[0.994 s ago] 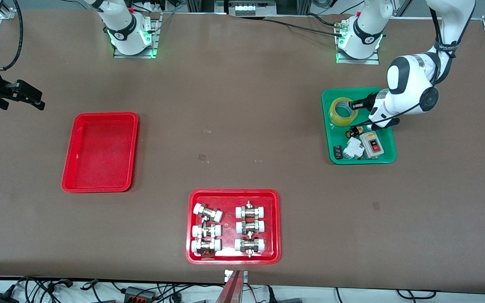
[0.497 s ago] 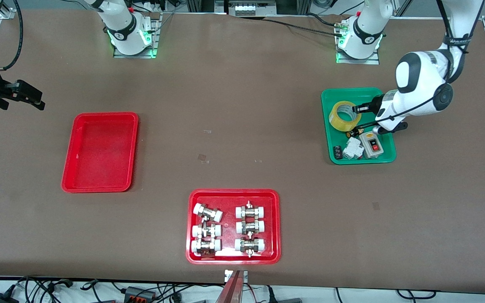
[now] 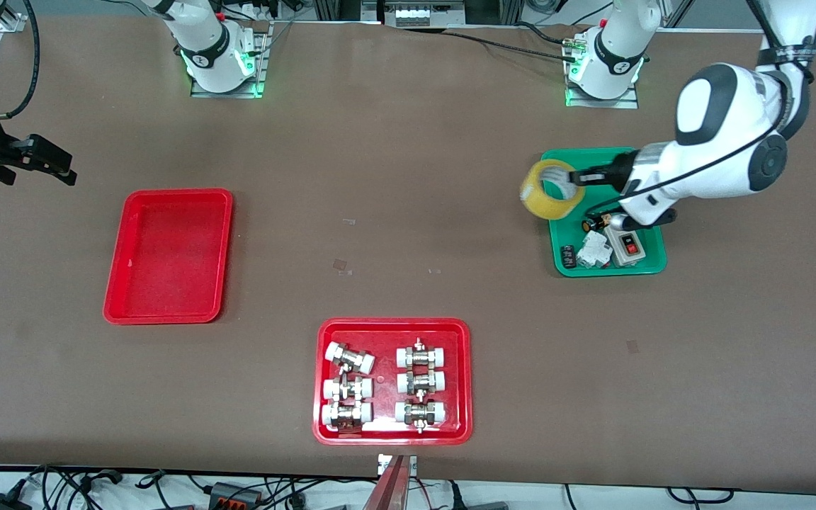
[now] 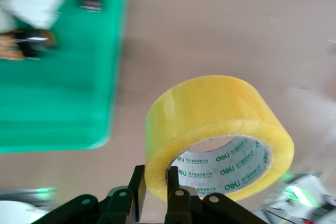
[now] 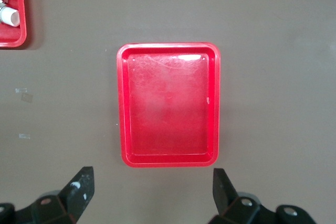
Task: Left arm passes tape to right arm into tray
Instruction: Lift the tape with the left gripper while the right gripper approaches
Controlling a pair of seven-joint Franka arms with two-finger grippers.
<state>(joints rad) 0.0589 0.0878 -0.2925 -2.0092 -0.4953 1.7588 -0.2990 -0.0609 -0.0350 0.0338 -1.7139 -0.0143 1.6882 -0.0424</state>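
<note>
Left gripper (image 3: pixel 576 177) jaws pinch the tape (image 3: pixel 551 188) over the green tray's (image 3: pixel 652 263) edge; right gripper (image 5: pixel 152 192), jaws wide, waits above the red tray (image 3: pixel 168 255).

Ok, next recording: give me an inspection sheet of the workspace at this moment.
Surface: brown table, a few small tape marks.
Job's things: tape lifted, over the green tray's edge; red tray holds nothing, toward the right arm's end.
Clutter: green tray with a switch box and small parts; second red tray with metal fittings, nearest the front camera.
Grippers: left gripper shut on the tape's wall; right gripper open, waiting above the red tray.
Cables: black cables between the bases.
Surroundings: cables and plugs at the table's near edge.
</note>
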